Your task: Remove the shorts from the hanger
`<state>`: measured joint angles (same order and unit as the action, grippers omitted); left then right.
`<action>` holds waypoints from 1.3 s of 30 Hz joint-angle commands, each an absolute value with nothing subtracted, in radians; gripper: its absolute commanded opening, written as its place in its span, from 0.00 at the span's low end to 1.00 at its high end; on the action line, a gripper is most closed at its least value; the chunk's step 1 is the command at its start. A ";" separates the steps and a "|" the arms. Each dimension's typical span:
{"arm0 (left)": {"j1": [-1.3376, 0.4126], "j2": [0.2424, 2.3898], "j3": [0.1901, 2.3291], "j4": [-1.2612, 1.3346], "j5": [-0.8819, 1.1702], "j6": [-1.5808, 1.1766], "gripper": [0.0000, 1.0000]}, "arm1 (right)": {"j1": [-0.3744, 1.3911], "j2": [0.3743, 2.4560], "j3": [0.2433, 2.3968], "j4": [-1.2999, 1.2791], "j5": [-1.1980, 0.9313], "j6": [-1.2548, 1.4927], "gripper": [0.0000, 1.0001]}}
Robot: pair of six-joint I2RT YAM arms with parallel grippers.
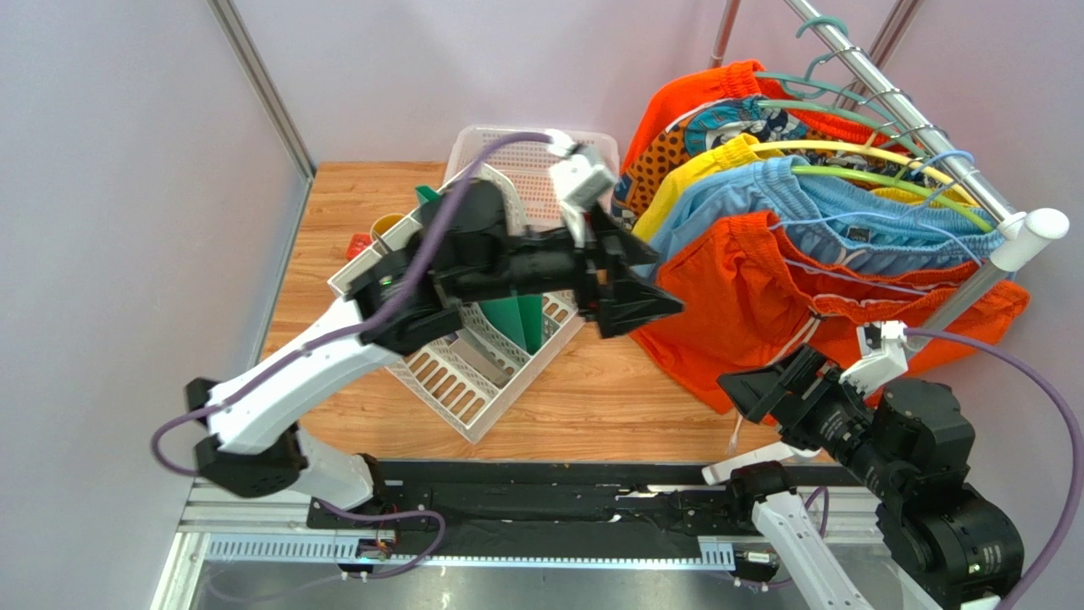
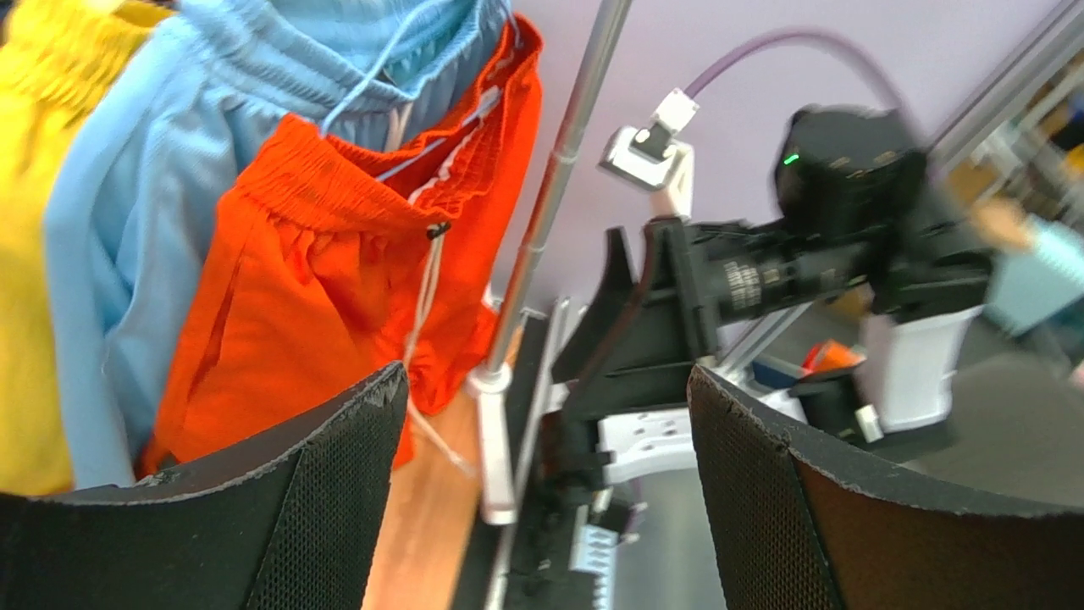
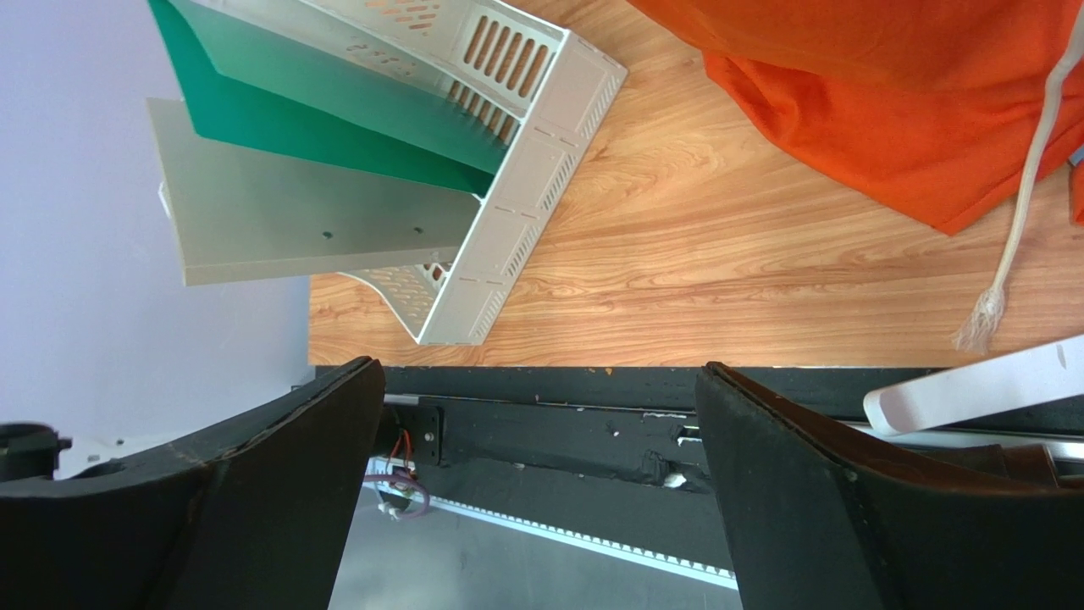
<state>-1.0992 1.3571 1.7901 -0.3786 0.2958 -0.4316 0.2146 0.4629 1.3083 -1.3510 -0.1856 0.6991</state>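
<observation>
two end effectors spread, empty: left end effector (image 2: 547, 381) beside hanging orange shorts (image 1: 744, 299), right end effector (image 3: 537, 371) lower, above table (image 1: 598, 394); light blue shorts (image 1: 814, 210) behind.

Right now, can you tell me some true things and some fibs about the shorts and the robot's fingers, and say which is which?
1. The bright orange cloth shorts hang from the metal rail. True.
2. The left fingers are pinching the orange shorts. False: they are open and hold nothing.
3. The white plastic basket sits on the wooden table. True.
4. The light blue cloth shorts lie on the table. False: they hang on the rail beside the orange pair.
</observation>
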 commanded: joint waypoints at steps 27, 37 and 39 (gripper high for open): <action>-1.045 1.996 2.391 -0.393 0.361 0.144 0.83 | 0.298 0.459 1.532 -1.666 -0.078 0.712 1.00; -1.015 2.078 2.416 -0.334 0.459 0.071 0.71 | 0.299 0.534 1.563 -1.638 -0.054 0.696 1.00; -1.015 2.083 2.411 -0.337 0.460 0.075 0.70 | 0.299 0.540 1.569 -1.640 -0.048 0.692 1.00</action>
<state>-1.0134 2.0678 2.3817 -0.3820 0.4099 0.0875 0.2939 0.5137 1.5383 -1.3571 -0.0765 0.7025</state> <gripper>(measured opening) 0.708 0.996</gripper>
